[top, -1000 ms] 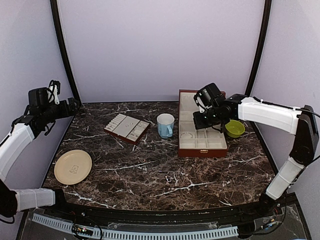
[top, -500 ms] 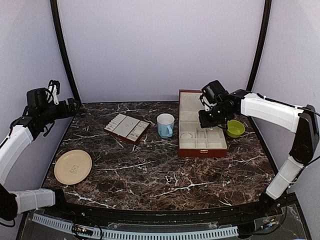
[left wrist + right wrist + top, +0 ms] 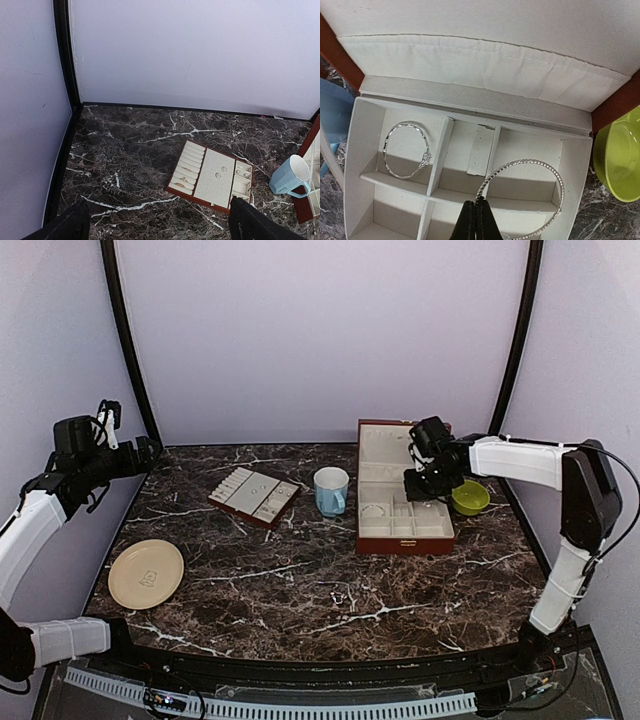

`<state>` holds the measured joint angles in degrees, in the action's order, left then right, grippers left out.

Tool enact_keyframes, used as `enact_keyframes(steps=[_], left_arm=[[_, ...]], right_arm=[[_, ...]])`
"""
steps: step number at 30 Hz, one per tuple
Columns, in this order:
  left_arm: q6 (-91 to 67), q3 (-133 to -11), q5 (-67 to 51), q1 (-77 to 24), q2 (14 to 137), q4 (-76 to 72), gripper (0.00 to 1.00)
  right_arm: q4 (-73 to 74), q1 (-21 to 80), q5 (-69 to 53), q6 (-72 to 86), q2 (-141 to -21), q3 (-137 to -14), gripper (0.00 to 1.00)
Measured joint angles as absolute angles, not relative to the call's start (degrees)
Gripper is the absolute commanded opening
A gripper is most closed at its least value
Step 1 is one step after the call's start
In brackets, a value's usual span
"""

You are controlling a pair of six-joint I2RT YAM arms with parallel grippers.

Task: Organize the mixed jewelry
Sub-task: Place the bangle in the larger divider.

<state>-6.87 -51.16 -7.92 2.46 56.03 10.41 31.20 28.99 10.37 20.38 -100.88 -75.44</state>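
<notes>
In the right wrist view the right tool (image 3: 476, 207) is showing at the bottom middle of the frame. Its two fingers are pressing together and they are gripping the left edge of a beaded bangle (image 3: 525, 161). This bangle is hanging over the compartments at the lower right of the frame and is crossing a divider; I cannot tell if it is touching the lining. A second bangle (image 3: 423, 159), thinner, is lying in the compartment at the left of the frame, and its lower part is crossing a low divider. This second one is inside the red-brown box (image 3: 370, 120), whose cream lid (image 3: 485, 55) is standing open along the top of the frame. A green bowl (image 3: 620, 155) is sitting just beside the box at the right edge.

In the top view the box is standing at the middle right of the marble desk (image 3: 330, 600). A blue mug (image 3: 331, 490) is standing just left of it, a slotted tray (image 3: 255, 495) is lying further left, and a cream plate (image 3: 146, 573) is lying at the lower left.

The left tool (image 3: 150, 452) is hanging at the left edge of that frame, above the far corner of the desk. In the left wrist view its fingers (image 3: 75, 222) are standing wide apart and are holding nothing. In the lower middle of that view small silvery pieces (image 3: 218, 175) are resting on the tray
</notes>
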Motion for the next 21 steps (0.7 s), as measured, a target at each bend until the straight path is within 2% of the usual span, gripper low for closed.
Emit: enact_keyframes(steps=[21], left_arm=[[-6.9,-50.9,-7.9,2.5,56.0,10.4,0.99]], right_arm=[[19.7,25.1,10.2,19.7,-109.7,-71.5,0.0]])
